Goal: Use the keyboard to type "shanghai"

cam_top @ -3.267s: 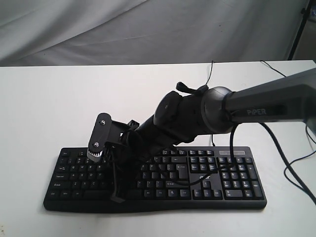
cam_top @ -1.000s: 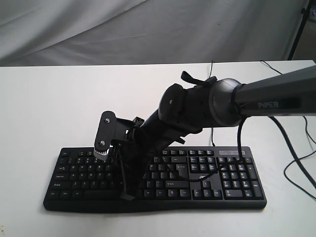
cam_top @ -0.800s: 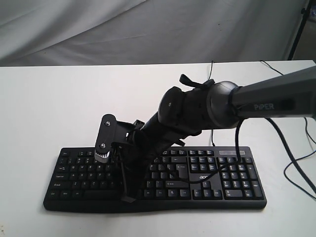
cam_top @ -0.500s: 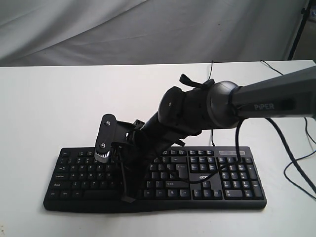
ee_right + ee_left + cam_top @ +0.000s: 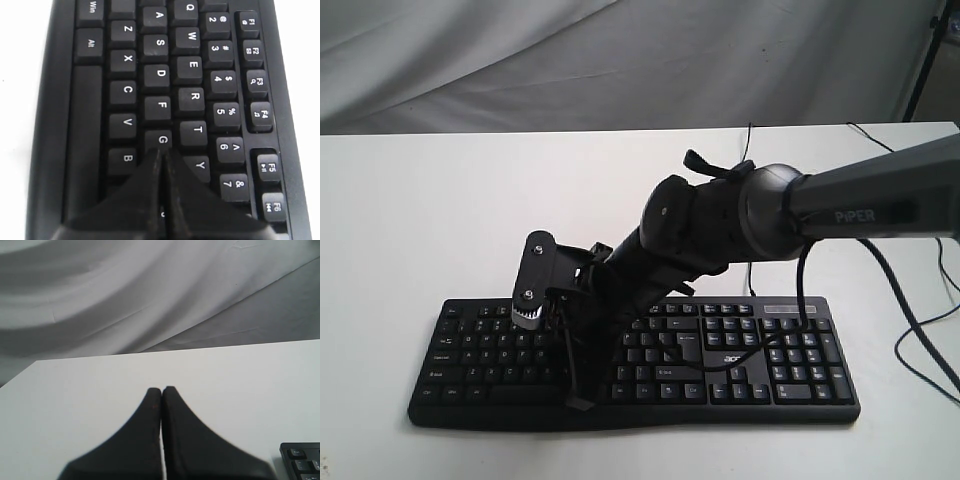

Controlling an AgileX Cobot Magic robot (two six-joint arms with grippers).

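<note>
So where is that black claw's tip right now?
The right gripper, shut, points at the edge of the G key, beside the Y key, over the left half of the keyboard in the exterior view.

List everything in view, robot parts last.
keyboard: 1, black, near side of the table
table: 1, white, under everything
cloth: 1, grey, behind the table
cables: several, black, on the table's far and right side
pole: 1, black, exterior view's top right
right arm: 1, dark grey, reaching across the keyboard
right claw: 1, black, shut, tips by the G key
left claw: 1, black, shut, over bare table near a keyboard corner
</note>
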